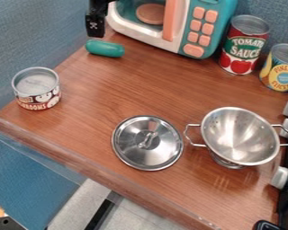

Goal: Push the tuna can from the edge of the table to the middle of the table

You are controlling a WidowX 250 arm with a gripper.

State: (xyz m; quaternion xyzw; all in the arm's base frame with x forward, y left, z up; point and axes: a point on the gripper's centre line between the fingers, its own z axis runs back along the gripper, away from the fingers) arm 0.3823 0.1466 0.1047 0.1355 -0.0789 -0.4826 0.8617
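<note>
The black gripper (96, 26) hangs at the top of the view, left of the toy microwave and just above a green rounded piece. It holds nothing. A short, wide can (37, 88) with a bare metal top and a dark red and white label stands upright at the table's left edge, close to the front left corner. It lies well below and to the left of the gripper, apart from it. The brown wooden table (110, 90) stretches to the right of the can.
A teal and white toy microwave (197, 27) stands at the back, with the green piece (105, 48) before it. A metal lid (147, 143) lies near the front middle, beside a two-handled colander (240, 136). Two taller cans (244, 45) stand back right; stove knobs (281, 178) line the right side.
</note>
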